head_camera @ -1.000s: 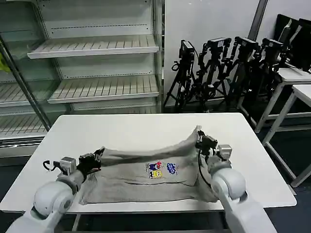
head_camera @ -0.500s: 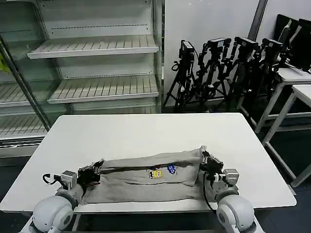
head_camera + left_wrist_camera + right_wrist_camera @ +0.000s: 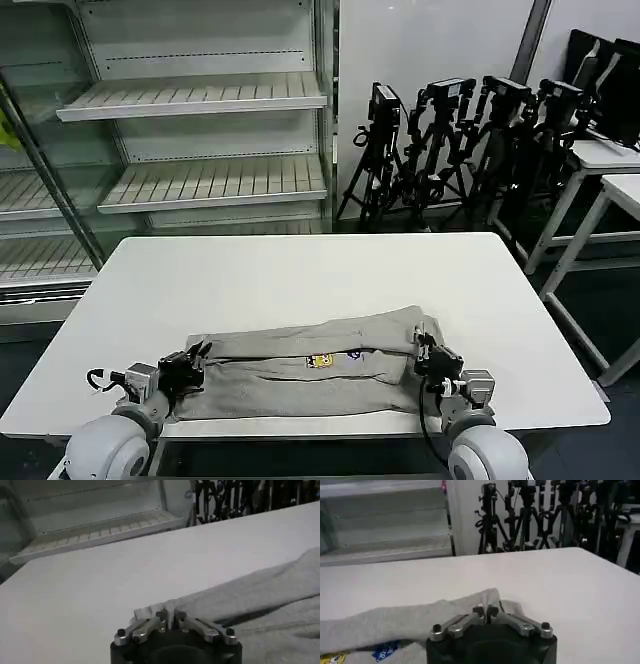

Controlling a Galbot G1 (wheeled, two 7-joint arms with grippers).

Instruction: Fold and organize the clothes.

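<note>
Two grippers sit low at the near edge of the white table [image 3: 300, 270], one at each end of the grey T-shirt [image 3: 300, 365]. The left gripper [image 3: 192, 358] has its fingers pinched together on the shirt's left edge; in the left wrist view the fingertips [image 3: 169, 616] meet over a fold of grey cloth. The right gripper [image 3: 422, 350] is likewise closed on the shirt's right edge, fingertips [image 3: 486, 611] touching over the fabric. Between them the shirt lies as a long folded band along the table's front, its small printed graphic [image 3: 322, 360] partly tucked under the fold. Beyond the table stand empty shelves [image 3: 190, 100] and a row of black tripods [image 3: 460, 140].
</note>
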